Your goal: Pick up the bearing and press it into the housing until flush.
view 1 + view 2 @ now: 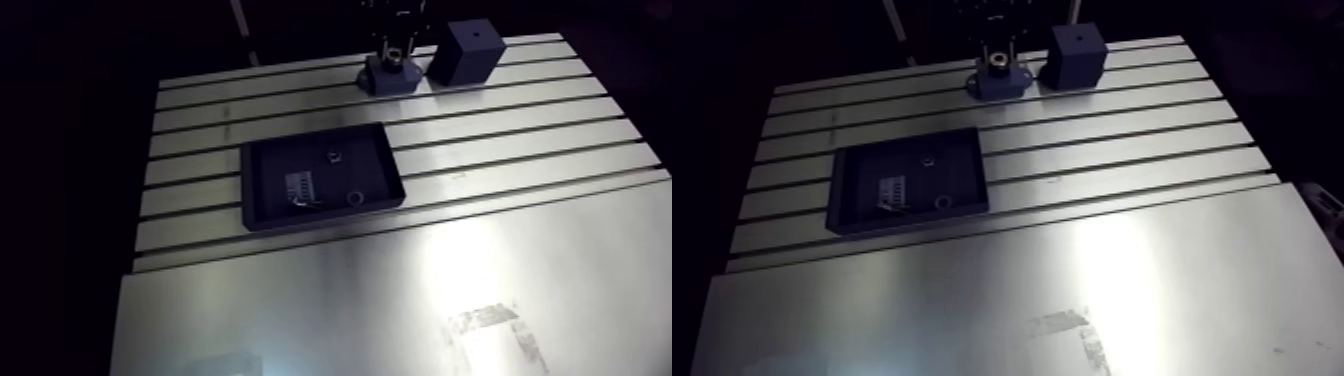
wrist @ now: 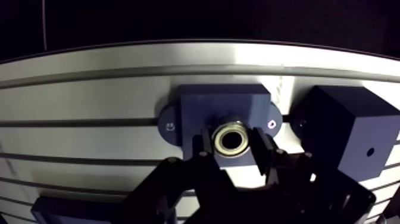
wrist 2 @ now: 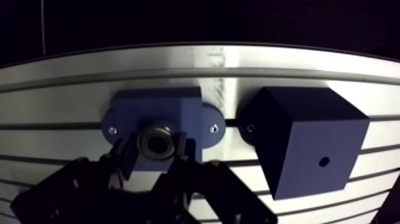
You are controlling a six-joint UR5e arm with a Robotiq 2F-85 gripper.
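Two black fingers of the gripper are clamped on the shiny round metal bearing. It is right at the blue plastic housing, near the far edge of the slotted aluminium tabletop, beside a dark block.

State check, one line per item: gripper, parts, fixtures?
gripper: fingers shut on bearing
bearing: gripped, over the housing; seated or not, cannot tell
housing: on the table, under the gripper
dark block: beside the housing, not gripped
tray: open, holding small parts
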